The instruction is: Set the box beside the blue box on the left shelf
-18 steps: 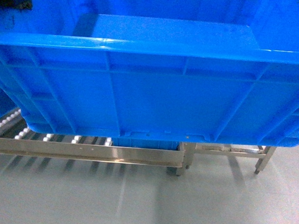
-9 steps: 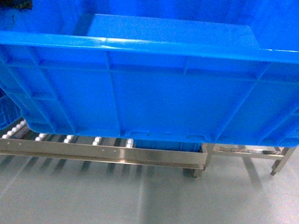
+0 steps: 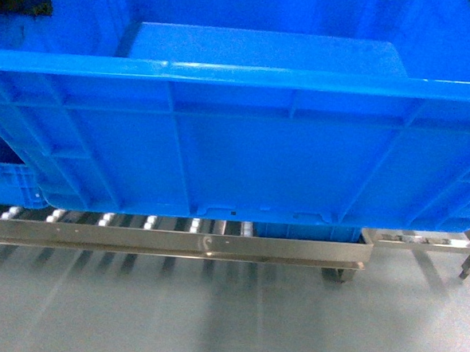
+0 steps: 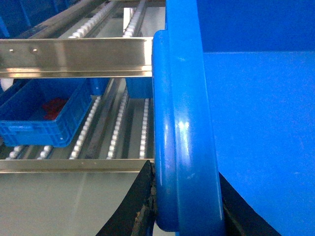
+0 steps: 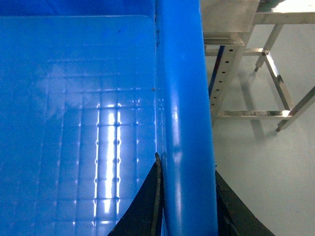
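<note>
The blue crate (image 3: pixel 245 145) hangs in the air between the two grippers, filling most of the head view. Its long axis runs left to right across that view, open top up, with one long ribbed side wall facing the camera and the thick rim level. Its floor is hidden from the head camera by the near wall, but the right wrist view shows the gridded inside floor gleaming under the light.

The left gripper (image 4: pixel 184 216) pinches the crate's left end rim: one dark finger (image 4: pixel 135 206) lies against the outer face of the rim, the other against the inner side. The right gripper (image 5: pixel 184 206) pinches the opposite end rim the same way, a dark finger (image 5: pixel 145 204) on the inside and one on the outside, the rim running straight away from the wrist between them.

Below and beyond the grippers stands the silver roller rack (image 3: pixel 167 240), its perforated front rail parallel to the crate's long axis, rows of small white rollers (image 3: pixel 148 221) showing just under the crate's bottom edge. Out past the left gripper, on the lower roller level, sits a smaller blue bin (image 4: pixel 42 115) with something red inside. Beyond the right gripper, a bare metal-legged stand (image 5: pixel 268 83) rests on the grey floor (image 3: pixel 226 319).
</note>
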Robot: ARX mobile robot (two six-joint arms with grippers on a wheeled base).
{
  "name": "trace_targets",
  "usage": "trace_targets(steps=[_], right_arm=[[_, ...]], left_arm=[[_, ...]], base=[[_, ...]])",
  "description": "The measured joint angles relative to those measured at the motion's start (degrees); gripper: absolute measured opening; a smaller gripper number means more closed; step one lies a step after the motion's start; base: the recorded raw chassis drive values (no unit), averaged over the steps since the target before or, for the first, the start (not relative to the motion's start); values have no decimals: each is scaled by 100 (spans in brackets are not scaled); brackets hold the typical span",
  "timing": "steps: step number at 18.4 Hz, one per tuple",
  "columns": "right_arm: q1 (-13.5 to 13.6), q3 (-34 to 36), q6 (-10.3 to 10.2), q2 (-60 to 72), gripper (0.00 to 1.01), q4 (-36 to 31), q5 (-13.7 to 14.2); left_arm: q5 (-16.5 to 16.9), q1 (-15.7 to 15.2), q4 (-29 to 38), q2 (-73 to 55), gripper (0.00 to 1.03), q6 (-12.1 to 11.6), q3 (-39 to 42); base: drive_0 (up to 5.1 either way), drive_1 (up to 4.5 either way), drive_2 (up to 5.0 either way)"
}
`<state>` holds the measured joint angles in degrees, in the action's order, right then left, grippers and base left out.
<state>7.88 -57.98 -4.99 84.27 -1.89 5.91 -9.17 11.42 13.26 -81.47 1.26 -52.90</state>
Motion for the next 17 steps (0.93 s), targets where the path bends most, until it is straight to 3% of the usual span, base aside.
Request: trace_targets(steps=[17], right_arm=[[0,0,2,0,16,9,-2]], left_arm=[[-2,0,0,0,20,0,0]], base=[[-502,244,244]])
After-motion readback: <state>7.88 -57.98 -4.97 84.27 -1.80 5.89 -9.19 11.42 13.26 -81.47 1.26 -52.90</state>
